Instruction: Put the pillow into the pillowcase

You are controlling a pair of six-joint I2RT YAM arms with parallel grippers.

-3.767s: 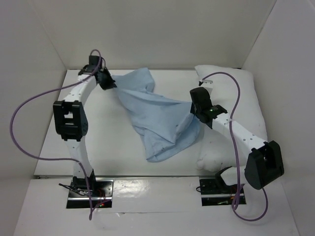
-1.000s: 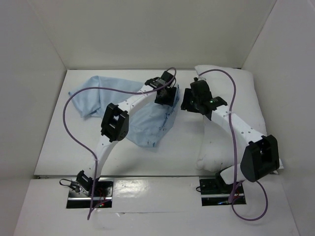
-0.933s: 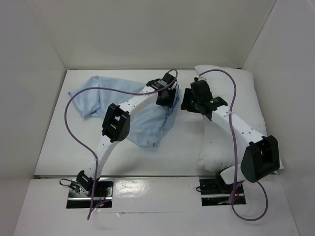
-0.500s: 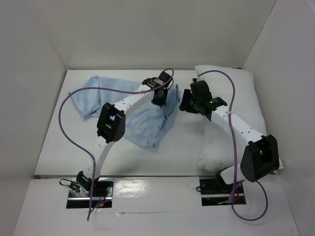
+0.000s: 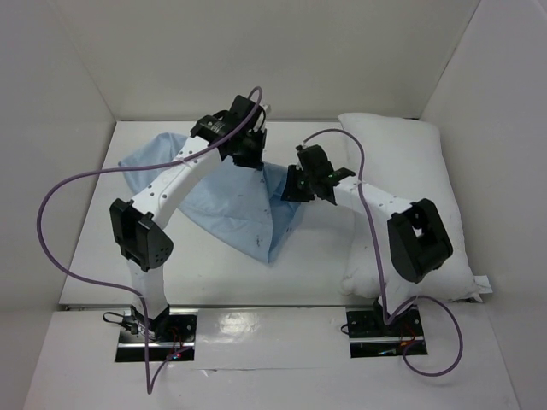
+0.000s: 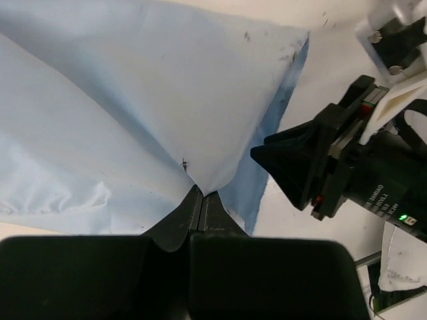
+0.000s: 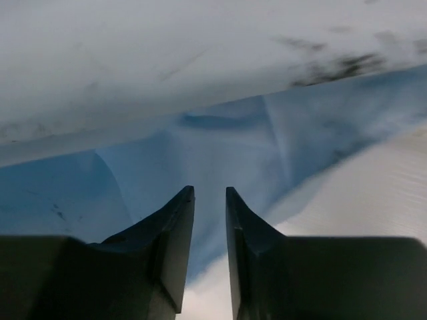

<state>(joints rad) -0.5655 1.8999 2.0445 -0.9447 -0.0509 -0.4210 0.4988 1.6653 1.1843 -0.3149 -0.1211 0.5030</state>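
Observation:
The light blue pillowcase (image 5: 226,201) lies spread across the table's middle, one edge lifted. My left gripper (image 5: 249,156) is shut on a fold of it near the back, and the pinch shows in the left wrist view (image 6: 202,195) with the cloth (image 6: 133,100) stretching away. My right gripper (image 5: 291,190) sits at the pillowcase's right edge, its jaws a narrow gap apart and holding nothing. In the right wrist view (image 7: 209,193) it faces blue cloth (image 7: 220,147) under a raised pale layer. The white pillow (image 5: 402,171) lies along the right wall, untouched.
White walls enclose the table (image 5: 162,256) on the left, back and right. The right arm's wrist (image 6: 333,173) is close to my left gripper. Purple cables loop above both arms. The arm bases stand at the near edge.
My left gripper has moved right and risen with the pillowcase edge, spreading the cloth. My right gripper has moved left from the pillow's side to the pillowcase's right edge.

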